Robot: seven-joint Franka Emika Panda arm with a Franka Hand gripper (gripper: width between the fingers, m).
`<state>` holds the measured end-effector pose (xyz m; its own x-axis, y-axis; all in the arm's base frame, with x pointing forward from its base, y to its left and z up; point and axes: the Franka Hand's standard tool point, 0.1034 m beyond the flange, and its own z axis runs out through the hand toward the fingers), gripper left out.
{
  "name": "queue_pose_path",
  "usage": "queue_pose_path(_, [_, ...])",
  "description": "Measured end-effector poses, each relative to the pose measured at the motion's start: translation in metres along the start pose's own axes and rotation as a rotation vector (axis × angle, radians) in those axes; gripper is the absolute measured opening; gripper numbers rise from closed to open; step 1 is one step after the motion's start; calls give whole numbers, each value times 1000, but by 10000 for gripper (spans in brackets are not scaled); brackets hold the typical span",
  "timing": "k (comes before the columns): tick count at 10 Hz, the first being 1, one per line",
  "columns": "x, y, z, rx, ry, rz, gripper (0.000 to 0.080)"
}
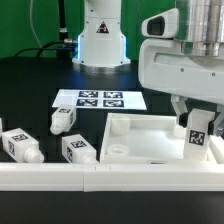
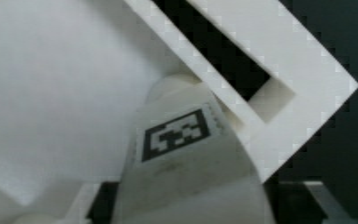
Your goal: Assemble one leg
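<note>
My gripper (image 1: 196,128) is shut on a white leg (image 1: 198,137) with a black-and-white tag and holds it upright over the right corner of the large white square tray (image 1: 133,127). In the wrist view the tagged leg (image 2: 179,140) fills the space between my two dark fingers (image 2: 98,203), with the gripper (image 2: 202,208) closed on its sides and the tray rim (image 2: 274,95) slanting just beyond it. The leg's lower end and the socket beneath it are hidden. Three more legs lie at the exterior view's left: one (image 1: 20,144), one (image 1: 64,119) and one (image 1: 78,149).
The marker board (image 1: 100,100) lies flat behind the tray. A white rail (image 1: 90,180) runs along the front edge. The robot base (image 1: 100,40) stands at the back, with a green backdrop behind it.
</note>
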<state>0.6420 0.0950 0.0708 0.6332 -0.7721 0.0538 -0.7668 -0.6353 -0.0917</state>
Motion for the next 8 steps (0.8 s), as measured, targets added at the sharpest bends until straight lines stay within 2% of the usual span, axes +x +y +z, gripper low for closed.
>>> queue_pose_path(2, [0, 0, -1, 1, 0, -4, 350])
queue_pose_path(3, [2, -4, -9, 15, 3, -13, 420])
queue_pose_path(4, [4, -8, -19, 29, 8, -16, 420])
queue_pose_path(5, [5, -11, -26, 40, 11, -16, 585])
queue_pose_path(6, [5, -15, -31, 49, 14, -18, 638])
queue_pose_path(8, [6, -16, -32, 51, 15, -18, 647])
